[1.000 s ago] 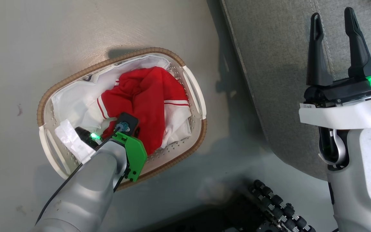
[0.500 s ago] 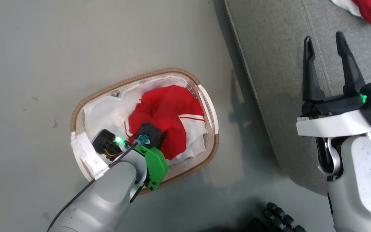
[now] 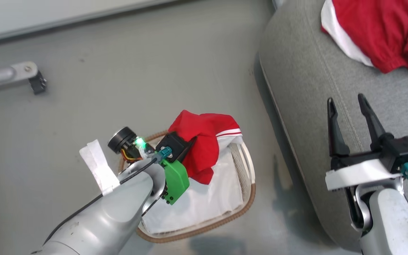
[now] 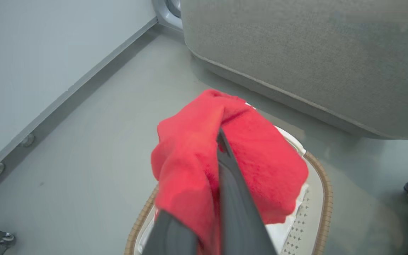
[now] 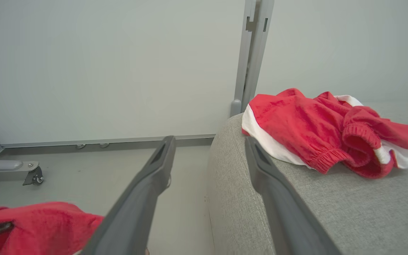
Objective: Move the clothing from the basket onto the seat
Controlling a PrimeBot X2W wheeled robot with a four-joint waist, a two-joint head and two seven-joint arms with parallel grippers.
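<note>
Grey smooth floor (image 3: 119, 78) runs up to a pale wall (image 5: 119, 63) with a skirting strip along its base. On the floor sits the basket (image 3: 250, 191), just beside the front edge of the seat (image 3: 303, 88) but not touching it. A white liner sheet (image 3: 204, 202) covers the inside of the basket.

Left gripper (image 4: 219, 140): I note its jaws pressed together on a red garment (image 3: 204, 141). The cloth is bunched over both fingers and drapes down either side of them. The garment hangs above the basket, near the rim that faces the seat, and its white striped band lies on the side towards the seat. I cannot tell whether its lowest fold touches the liner.

Right gripper (image 3: 346, 99): jaws fully open, nothing between them. It hangs over the seat close to the front edge, alongside the stitched seam, with its fingers pointing towards the wall.

A second red garment (image 3: 377, 32) with white trim and an elastic cuff lies crumpled on the seat near its far corner, well apart from the right gripper.

A grey metal leg with a caster (image 3: 12, 74) stands on the floor near the wall, well away from the basket.
</note>
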